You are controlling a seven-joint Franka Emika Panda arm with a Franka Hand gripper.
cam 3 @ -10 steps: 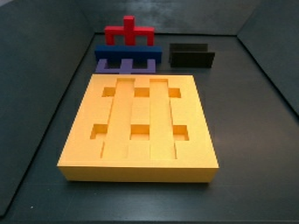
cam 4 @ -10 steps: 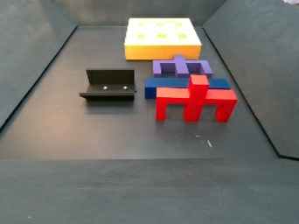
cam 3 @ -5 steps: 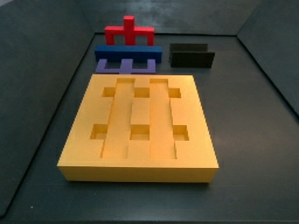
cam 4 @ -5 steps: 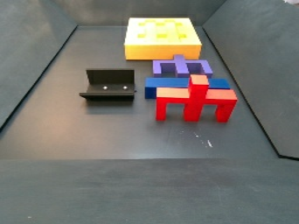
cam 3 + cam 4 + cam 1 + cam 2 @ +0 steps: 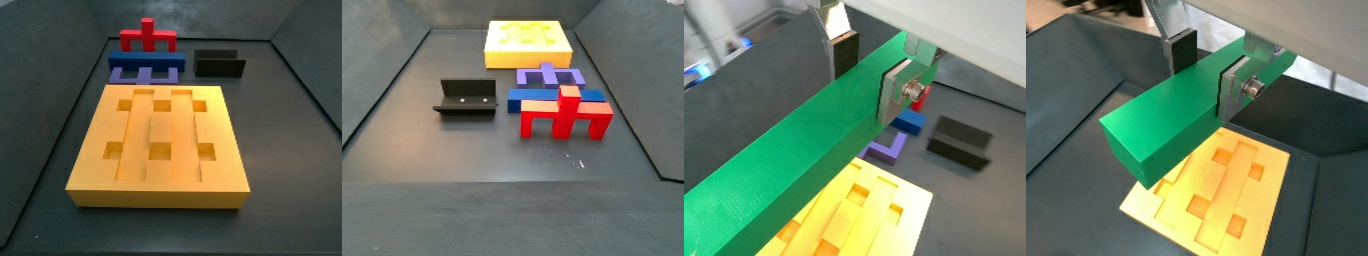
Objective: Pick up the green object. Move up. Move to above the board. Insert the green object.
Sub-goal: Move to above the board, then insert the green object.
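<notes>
I have the green object [image 5: 1176, 125] clamped between the gripper [image 5: 1207, 73]'s silver plates, whose dark pads press its two long sides; both wrist views show the bar held well clear of the floor. Neither side view shows the gripper or the bar, so both must be above those cameras' frames. The board [image 5: 1267, 225] lies directly beneath the bar in both wrist views, its grooves and square holes visible below the bar's free end. What the coming descent turns on, as I judge it, is alignment: the bar's long axis appears to run roughly along the board's lengthwise grooves, but I cannot tell whether it sits over one groove or between two. The blue block [image 5: 143, 69], red block [image 5: 147, 38] and fixture [image 5: 221, 63] stand past the board's far end, clear of the path.
</notes>
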